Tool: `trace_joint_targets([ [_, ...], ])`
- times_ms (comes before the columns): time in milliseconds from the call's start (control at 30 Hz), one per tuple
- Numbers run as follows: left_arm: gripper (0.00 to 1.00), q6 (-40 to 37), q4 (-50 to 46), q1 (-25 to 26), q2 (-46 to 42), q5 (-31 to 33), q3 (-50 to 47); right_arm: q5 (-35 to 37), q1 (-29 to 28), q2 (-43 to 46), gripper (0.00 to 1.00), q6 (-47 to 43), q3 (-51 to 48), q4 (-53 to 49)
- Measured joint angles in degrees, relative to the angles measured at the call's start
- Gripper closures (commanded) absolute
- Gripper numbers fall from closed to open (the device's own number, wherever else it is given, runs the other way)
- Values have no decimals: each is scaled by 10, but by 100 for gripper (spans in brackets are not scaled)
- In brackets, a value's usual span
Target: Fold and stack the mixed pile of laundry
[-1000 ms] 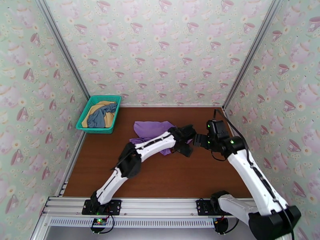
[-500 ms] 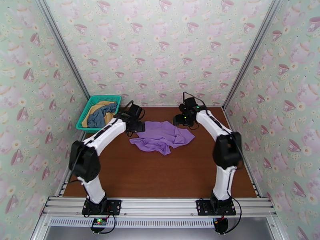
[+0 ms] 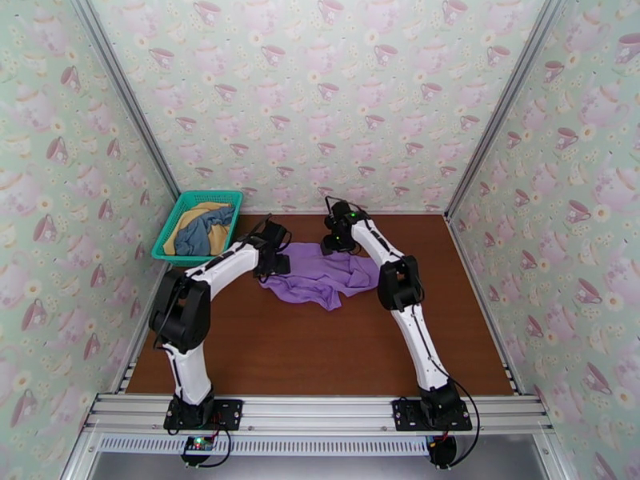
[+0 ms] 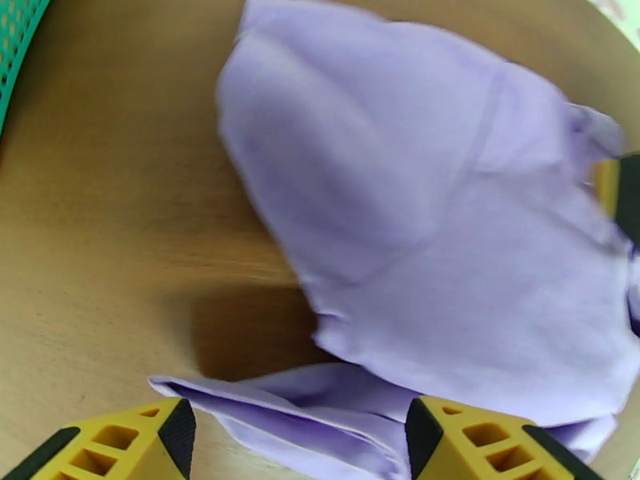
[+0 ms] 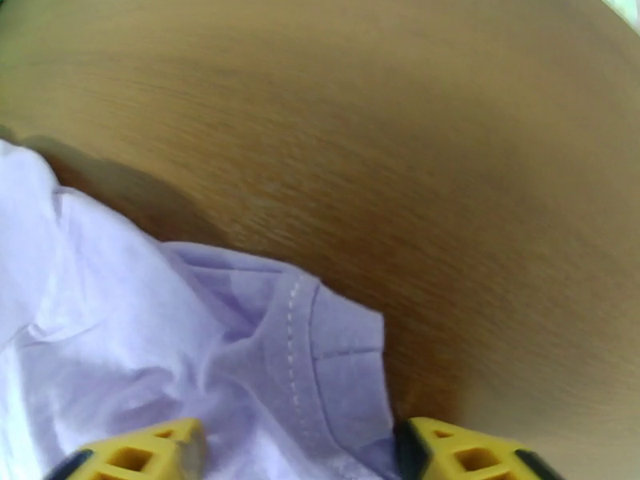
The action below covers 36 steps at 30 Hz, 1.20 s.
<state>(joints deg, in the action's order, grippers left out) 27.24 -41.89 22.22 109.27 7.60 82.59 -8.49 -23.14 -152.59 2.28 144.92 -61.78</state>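
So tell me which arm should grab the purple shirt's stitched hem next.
Right. The right gripper, open, straddles the stitched hem of the lilac shirt. The left gripper, also open, is at the shirt's opposite edge, away from that hem.

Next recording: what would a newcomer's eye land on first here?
A crumpled lilac shirt lies mid-table, with the left gripper, open, over its left edge and the right gripper, open, over its far hem. In the far-left corner, a teal basket holds a grey-blue garment and a mustard garment.
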Motion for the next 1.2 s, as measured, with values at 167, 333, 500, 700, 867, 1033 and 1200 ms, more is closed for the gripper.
trace_joint_targets([
  [167, 39, 4, 31, -6, 15, -16, 0, -7, 3, -5, 100, 8, 0, -2],
  [333, 63, 22, 44, 11, 21, -37, -19, 41, 6, 45, 100, 21, -42, 0],
  [500, 100, 41, 94, 21, 10, -64, -114, 113, 22, 243, 100, 77, -163, 37],
  [700, 100, 58, 157, 21, -31, -70, -181, 191, 72, 516, 100, 144, -347, 120],
  [867, 100, 58, 109, 20, -106, -30, -198, 219, 77, 608, 100, 160, -403, 126],
  [1033, 100, 35, 50, 18, -253, 23, -121, 219, 76, 651, 100, 159, -403, 105],
  [1200, 100, -2, 13, 19, -389, 57, -6, 208, 76, 720, 100, 155, -389, 83],
])
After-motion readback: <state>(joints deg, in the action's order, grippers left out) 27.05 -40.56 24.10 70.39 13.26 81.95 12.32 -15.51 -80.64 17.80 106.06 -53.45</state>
